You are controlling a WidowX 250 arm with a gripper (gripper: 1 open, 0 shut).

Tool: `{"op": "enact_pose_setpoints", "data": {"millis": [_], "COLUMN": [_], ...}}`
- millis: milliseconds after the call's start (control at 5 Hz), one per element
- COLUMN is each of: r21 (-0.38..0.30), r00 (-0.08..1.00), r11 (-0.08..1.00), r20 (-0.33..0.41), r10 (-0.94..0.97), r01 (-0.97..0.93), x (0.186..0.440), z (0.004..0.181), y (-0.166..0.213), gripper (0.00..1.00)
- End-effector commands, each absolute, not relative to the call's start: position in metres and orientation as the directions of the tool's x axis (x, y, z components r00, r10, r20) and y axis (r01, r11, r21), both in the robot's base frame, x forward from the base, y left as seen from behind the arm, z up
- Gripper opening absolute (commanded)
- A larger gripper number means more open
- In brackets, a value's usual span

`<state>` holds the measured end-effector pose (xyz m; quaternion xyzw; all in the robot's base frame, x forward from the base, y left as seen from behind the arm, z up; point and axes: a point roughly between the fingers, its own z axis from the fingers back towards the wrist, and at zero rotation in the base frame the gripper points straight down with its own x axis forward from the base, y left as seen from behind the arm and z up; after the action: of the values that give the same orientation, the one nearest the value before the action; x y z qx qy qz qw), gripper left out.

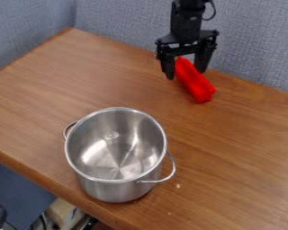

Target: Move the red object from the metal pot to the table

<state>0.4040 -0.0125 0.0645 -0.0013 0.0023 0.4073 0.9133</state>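
The black pincer [186,70] stands wide, its two fingers apart over the far end of the red bar [196,82], perhaps clear of it; the bar lies on the wooden table [104,81], well apart from the shiny pot [115,154] near the edge

Gray fabric-like partition [111,15] along the far side; dark cables [0,214] lower left

no readable text, labels, brands, numbers or signs on anything.
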Motion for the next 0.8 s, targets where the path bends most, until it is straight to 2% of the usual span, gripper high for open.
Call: {"op": "enact_pose_setpoints", "data": {"millis": [0, 200, 400, 600], "r21": [-0.036, -0.027, -0.027, -0.028], "r00": [0.662, 0.702, 0.741, 0.713], "r11": [0.663, 0.704, 0.742, 0.714], "r20": [0.045, 0.049, 0.044, 0.042], "r10": [0.748, 0.710, 0.670, 0.700], "r01": [-0.748, -0.710, -0.670, -0.700], "x": [0.419, 0.421, 0.422, 0.417], "z": [0.080, 0.073, 0.068, 0.062], "y": [-0.006, -0.014, -0.021, -0.025], "gripper": [1.00, 1.00, 0.00, 0.00]}}
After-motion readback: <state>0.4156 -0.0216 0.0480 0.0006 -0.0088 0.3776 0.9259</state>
